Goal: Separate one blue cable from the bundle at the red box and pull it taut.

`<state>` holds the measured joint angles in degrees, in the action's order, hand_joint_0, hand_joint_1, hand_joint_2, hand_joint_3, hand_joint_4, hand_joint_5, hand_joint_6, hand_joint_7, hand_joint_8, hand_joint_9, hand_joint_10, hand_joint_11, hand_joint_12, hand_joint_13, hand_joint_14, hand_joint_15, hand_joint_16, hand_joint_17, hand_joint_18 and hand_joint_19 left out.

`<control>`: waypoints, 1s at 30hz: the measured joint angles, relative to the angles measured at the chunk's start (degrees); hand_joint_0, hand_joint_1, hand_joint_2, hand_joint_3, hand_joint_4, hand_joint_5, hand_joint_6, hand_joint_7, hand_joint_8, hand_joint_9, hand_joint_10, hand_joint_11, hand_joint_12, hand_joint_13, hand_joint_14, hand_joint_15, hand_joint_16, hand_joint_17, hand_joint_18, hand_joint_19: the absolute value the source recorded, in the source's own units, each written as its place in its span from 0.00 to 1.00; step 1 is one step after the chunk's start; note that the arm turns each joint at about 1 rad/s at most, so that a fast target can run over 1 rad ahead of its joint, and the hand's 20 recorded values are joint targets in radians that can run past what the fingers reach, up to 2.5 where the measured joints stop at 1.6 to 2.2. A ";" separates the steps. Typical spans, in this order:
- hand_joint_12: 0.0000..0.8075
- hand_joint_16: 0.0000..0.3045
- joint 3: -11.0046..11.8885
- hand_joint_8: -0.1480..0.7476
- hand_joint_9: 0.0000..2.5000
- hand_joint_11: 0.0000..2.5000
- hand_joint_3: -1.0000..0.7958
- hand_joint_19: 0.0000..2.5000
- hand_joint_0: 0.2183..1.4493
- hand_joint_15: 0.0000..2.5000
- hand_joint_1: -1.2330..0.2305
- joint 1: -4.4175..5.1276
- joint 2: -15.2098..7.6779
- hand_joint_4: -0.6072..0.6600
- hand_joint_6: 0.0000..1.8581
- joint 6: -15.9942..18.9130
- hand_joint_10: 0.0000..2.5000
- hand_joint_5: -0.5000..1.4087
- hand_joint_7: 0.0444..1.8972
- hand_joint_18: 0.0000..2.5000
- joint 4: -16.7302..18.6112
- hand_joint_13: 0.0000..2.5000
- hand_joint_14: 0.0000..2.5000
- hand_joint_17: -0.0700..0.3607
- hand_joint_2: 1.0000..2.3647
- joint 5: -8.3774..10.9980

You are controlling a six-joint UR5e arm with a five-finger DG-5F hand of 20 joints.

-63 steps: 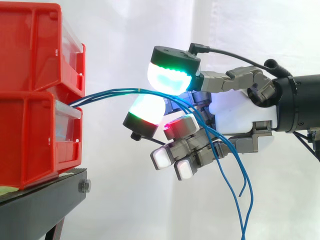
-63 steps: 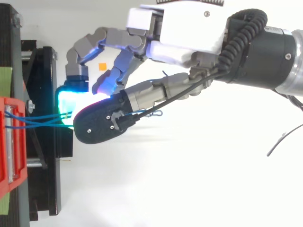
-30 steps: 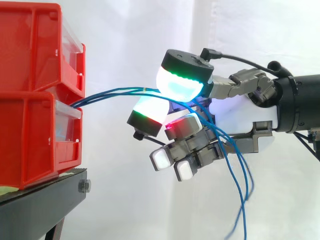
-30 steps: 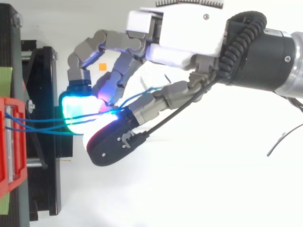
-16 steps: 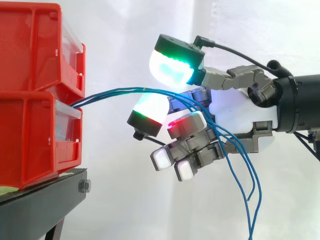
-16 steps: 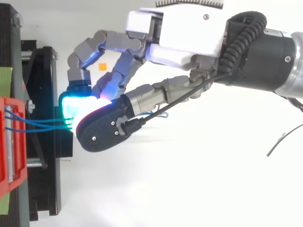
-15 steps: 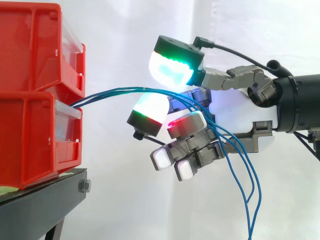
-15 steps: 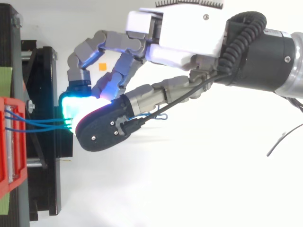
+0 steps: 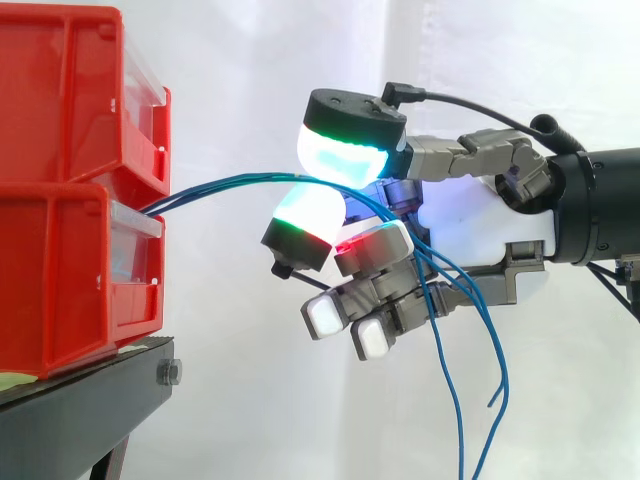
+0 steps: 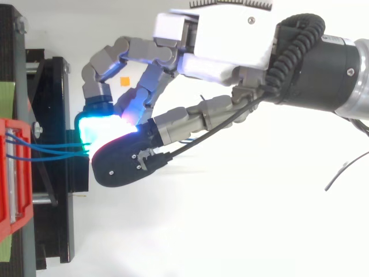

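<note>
Behind everything we see the white curtain [image 9: 250, 60]. The dark arm [image 9: 600, 205] comes in from the right of the side view. At the left, 2 red bins [image 9: 70, 190] are stacked one on the other, on the black stand [image 9: 80, 400].

The hand [image 9: 480, 225] is level with the seam between the 2 bins and well clear of their fronts, with its white palm facing the side camera. We find it closed in a pinch. A thick pad glowing green and cyan [image 9: 345, 150] presses down on a second pad glowing white and green just beneath it, and the blue cables [image 9: 230, 183] pass between them where they meet. The other fingers curl in below, their pads [image 9: 325, 317] glowing white and red, and hold nothing that we can make out.

The blue cables leave the front of the red bins at the top of the lower bin and run in a shallow arc, close together, to the pinch. We cannot tell whether 1 strand is parted from the others there. Past the pads they cross the curled fingers and hang loose below the palm. From above, the blue cables [image 10: 52, 150] run from the red bin [image 10: 14, 173] straight to the glowing pads under the hand [image 10: 225, 40].
</note>
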<state>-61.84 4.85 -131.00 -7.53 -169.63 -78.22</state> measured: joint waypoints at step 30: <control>0.47 0.15 -0.01 0.50 0.49 0.54 0.31 0.30 0.35 0.25 0.27 -0.02 0.00 0.53 0.44 0.24 0.01 0.17 0.57 0.33 -0.17 0.34 0.01 0.40 0.00 0.17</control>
<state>-61.86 4.82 -131.00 -7.29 -169.80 -78.05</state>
